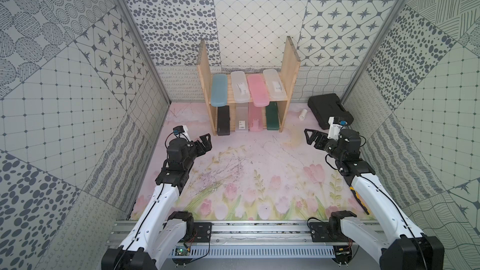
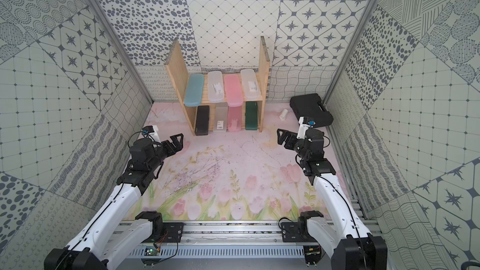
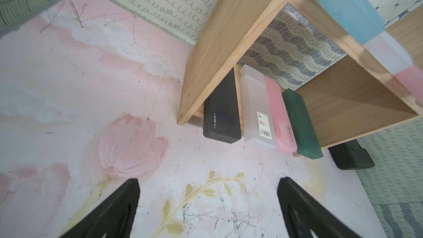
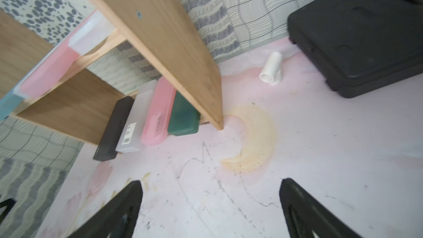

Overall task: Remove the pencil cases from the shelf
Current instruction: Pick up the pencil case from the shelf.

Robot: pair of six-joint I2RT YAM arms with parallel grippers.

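Lying parallel, pencil cases [image 1: 257, 90] point toward shelf [image 1: 289, 63] front.

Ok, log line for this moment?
stage: pre-grasp | left gripper: open, empty | right gripper: open, empty | pencil cases: eight on shelf, none removed | nearby: black tool case, white cylinder

8 pencil cases [image 2: 233, 90] on shelf [image 2: 263, 74]
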